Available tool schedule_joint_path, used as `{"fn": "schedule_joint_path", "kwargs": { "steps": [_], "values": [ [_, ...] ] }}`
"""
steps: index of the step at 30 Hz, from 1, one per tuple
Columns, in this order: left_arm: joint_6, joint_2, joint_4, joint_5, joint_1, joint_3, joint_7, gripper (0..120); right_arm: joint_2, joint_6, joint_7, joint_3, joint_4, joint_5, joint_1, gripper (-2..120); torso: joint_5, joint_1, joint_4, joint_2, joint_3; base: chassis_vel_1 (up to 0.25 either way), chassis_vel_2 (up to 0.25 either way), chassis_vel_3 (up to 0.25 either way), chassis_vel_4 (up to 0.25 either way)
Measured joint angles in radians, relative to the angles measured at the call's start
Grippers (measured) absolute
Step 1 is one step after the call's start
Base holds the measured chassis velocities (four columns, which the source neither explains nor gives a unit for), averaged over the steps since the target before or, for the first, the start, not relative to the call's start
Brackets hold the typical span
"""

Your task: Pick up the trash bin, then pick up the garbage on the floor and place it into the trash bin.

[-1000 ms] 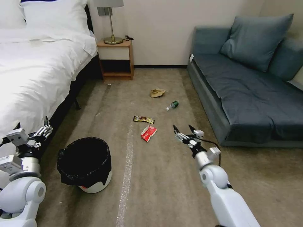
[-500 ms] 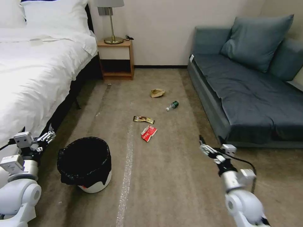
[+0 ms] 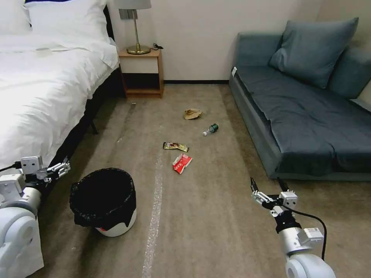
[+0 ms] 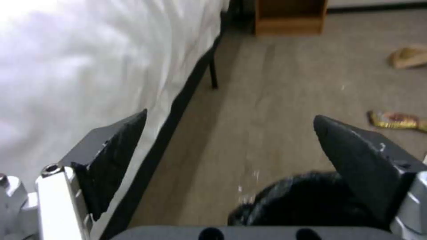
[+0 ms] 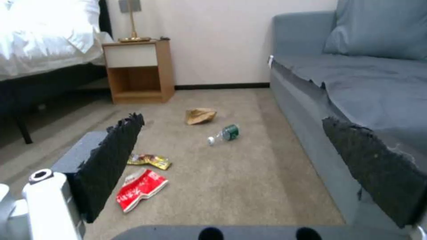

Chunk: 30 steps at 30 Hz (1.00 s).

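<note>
Trash bin (image 4: 307, 196) (cropped behind left gripper (image 4: 231, 146))

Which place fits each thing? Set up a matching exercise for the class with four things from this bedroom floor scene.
Things:
1. bin
2. green bottle
3. red wrapper
4. paper bag

Places:
A. nearest the nightstand
B. beside the bed, near the left gripper
C. closest of the litter to the sofa
D. just right of the pale carpet streak

Pairs: 1-B, 2-C, 3-D, 4-A
</note>
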<state>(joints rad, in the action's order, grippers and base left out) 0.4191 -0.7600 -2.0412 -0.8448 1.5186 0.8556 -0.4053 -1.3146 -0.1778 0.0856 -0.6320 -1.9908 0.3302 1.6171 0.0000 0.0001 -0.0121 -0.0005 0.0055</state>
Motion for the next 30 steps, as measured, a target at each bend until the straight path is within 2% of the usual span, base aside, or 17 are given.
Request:
{"fn": "schedule_joint_path", "kwargs": {
  "steps": [1, 2, 4, 6, 7, 10, 12, 20, 22, 25, 27, 28, 29, 30],
  "values": [
    [0.038, 0.006, 0.004, -0.034, -0.004, -0.003, -0.016, 100, -0.003, -0.008, 0.004, -0.001, 0.003, -0.007, 0.007, 100, -0.0001, 0.000, 0.0000, 0.000, 0.000, 0.000, 0.000, 0.000, 0.000],
    [0.038, 0.006, 0.004, -0.034, -0.004, -0.003, -0.016, 100, -0.003, -0.008, 0.004, -0.001, 0.003, -0.007, 0.007, 100, -0.0001, 0.000, 0.0000, 0.000, 0.000, 0.000, 0.000, 0.000, 0.000],
    [0.129, 0.029, 0.020, -0.124, -0.017, -0.007, -0.060, 100, -0.012, -0.030, 0.015, -0.007, 0.010, -0.019, 0.018, 100, -0.0002, 0.000, -0.0001, 0.000, 0.000, 0.000, 0.000, 0.000, 0.000],
    [0.145, 0.036, 0.022, -0.141, -0.018, -0.007, -0.068, 100, -0.015, -0.035, 0.016, -0.007, 0.012, -0.021, 0.019, 100, -0.0001, 0.000, -0.0001, 0.000, 0.000, 0.000, 0.000, 0.000, 0.000],
    [0.196, 0.057, 0.027, -0.195, -0.019, -0.007, -0.095, 100, -0.020, -0.046, 0.023, -0.007, 0.018, -0.030, 0.022, 100, -0.0001, 0.000, 0.0000, 0.000, 0.000, 0.000, 0.000, 0.000, 0.000],
    [0.228, 0.072, 0.029, -0.229, -0.021, -0.006, -0.107, 100, -0.023, -0.052, 0.028, -0.007, 0.023, -0.037, 0.024, 100, -0.0002, 0.000, 0.0001, 0.000, 0.000, 0.000, 0.000, 0.000, 0.000],
    [0.304, 0.105, 0.036, -0.315, -0.037, -0.001, -0.136, 100, -0.031, -0.066, 0.046, 0.003, 0.033, -0.064, 0.025, 100, 0.0000, 0.000, -0.0002, 0.000, 0.000, 0.000, 0.000, 0.000, 0.000],
    [0.327, 0.113, 0.079, -0.381, -0.089, -0.022, -0.172, 100, -0.043, -0.075, 0.063, 0.029, 0.036, -0.096, 0.021, 100, 0.0000, 0.000, 0.0000, 0.000, 0.000, 0.000, 0.000, 0.000, 0.000],
    [0.326, 0.113, 0.120, -0.374, -0.119, -0.044, -0.148, 99, -0.051, -0.075, 0.067, 0.030, 0.036, -0.099, 0.019, 100, -0.0001, 0.000, -0.0001, 0.000, 0.000, 0.000, 0.000, 0.000, 0.000],
    [0.326, 0.112, 0.142, -0.360, -0.135, -0.056, -0.130, 99, -0.055, -0.075, 0.070, 0.032, 0.034, -0.099, 0.017, 100, 0.0000, 0.000, 0.0000, 0.000, 0.000, 0.000, 0.000, 0.000, 0.000],
    [0.324, 0.100, 0.193, -0.332, -0.184, -0.098, -0.101, 99, -0.064, -0.075, 0.077, 0.038, 0.031, -0.102, 0.012, 100, 0.0000, 0.000, 0.0002, 0.000, 0.000, 0.000, 0.000, 0.000, 0.000],
    [0.323, 0.085, 0.232, -0.315, -0.229, -0.136, -0.086, 99, -0.070, -0.075, 0.081, 0.044, 0.031, -0.108, 0.011, 100, -0.0001, 0.000, 0.0002, 0.000, 0.000, 0.000, 0.000, 0.000, 0.000],
    [0.323, 0.085, 0.232, -0.315, -0.229, -0.136, -0.086, 99, -0.070, -0.075, 0.081, 0.044, 0.031, -0.108, 0.011, 100, -0.0001, 0.000, 0.0002, 0.000, 0.000, 0.000, 0.000, 0.000, 0.000],
    [0.322, 0.071, 0.259, -0.304, -0.269, -0.173, -0.078, 98, -0.075, -0.074, 0.084, 0.049, 0.033, -0.116, 0.010, 100, -0.0002, 0.000, 0.0001, 0.000, 0.000, 0.000, 0.000, 0.000, 0.000]
  ]
}}
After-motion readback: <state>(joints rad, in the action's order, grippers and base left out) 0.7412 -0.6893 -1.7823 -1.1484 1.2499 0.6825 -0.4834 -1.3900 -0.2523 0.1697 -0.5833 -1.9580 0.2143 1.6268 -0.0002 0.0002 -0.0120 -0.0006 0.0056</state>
